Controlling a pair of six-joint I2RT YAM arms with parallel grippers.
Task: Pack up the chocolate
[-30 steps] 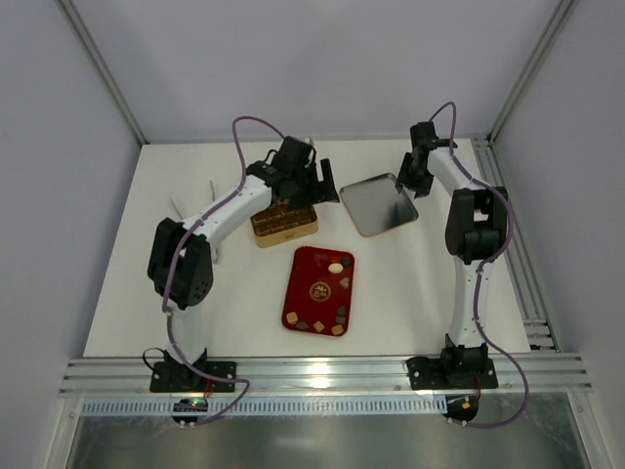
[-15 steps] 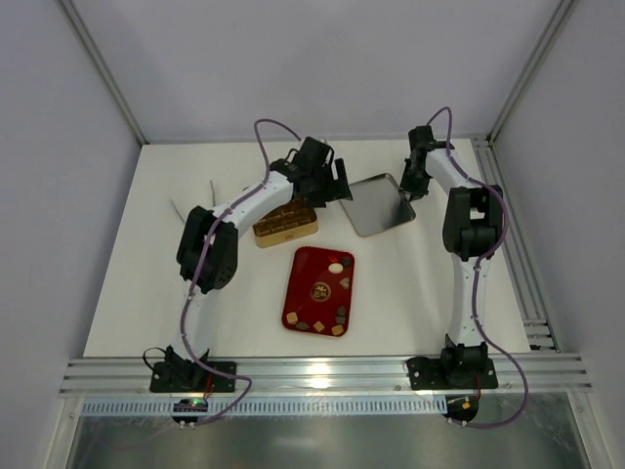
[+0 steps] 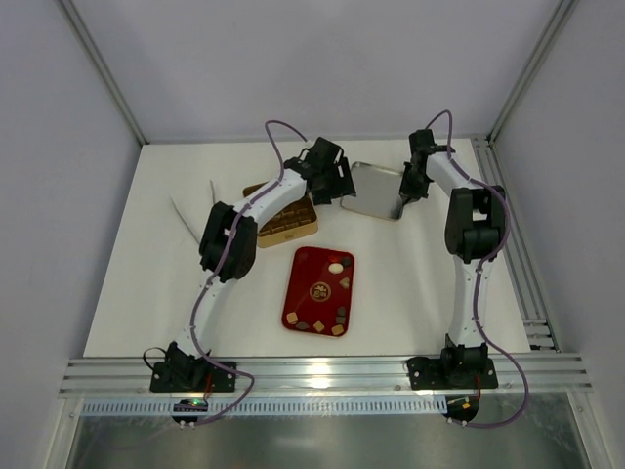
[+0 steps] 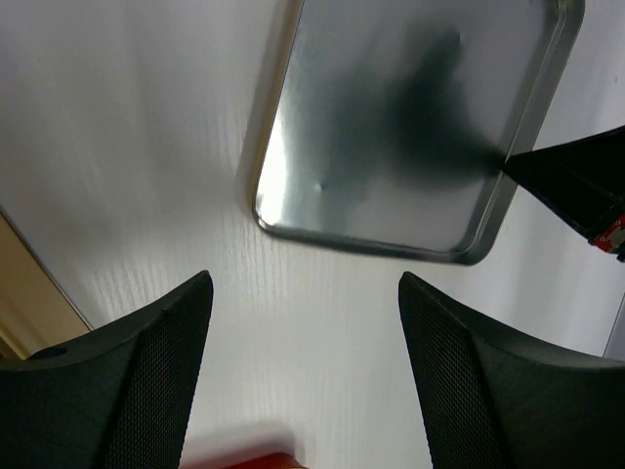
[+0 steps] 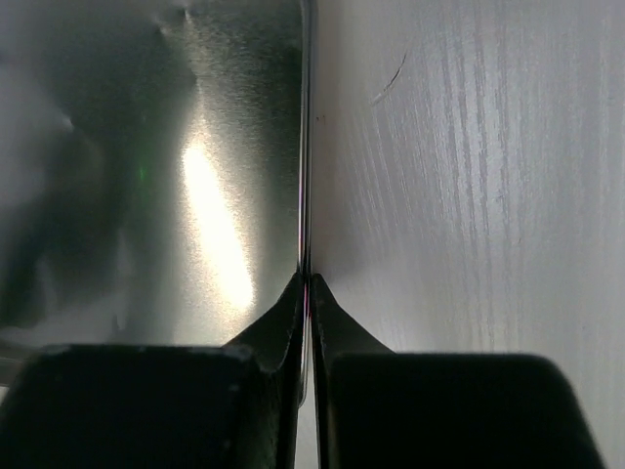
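Several small pieces of chocolate point(image 3: 336, 267), cream, tan and dark brown, lie on the red tray point(image 3: 314, 264) at mid table. The gold box point(image 3: 293, 230) stands behind the tray, partly under my left arm. Further back lies a silver lid point(image 3: 371, 188). My right gripper point(image 3: 401, 199) is shut on the lid's right rim. In the right wrist view its jaws point(image 5: 307, 285) pinch the thin edge of the lid point(image 5: 146, 147). My left gripper point(image 3: 338, 188) hangs open by the lid's left edge. In the left wrist view it point(image 4: 305, 283) holds nothing, with the lid point(image 4: 410, 127) just beyond.
Two thin white sticks point(image 3: 186, 213) lie at the left of the table. A metal rail point(image 3: 508, 225) runs along the right side. An edge of the red tray point(image 4: 244, 459) and a corner of the gold box point(image 4: 20, 303) show in the left wrist view.
My right gripper has closed on the lid's rim, and the lid has shifted back and turned clockwise. My left arm has swung right, from over the gold box to the lid's left edge.
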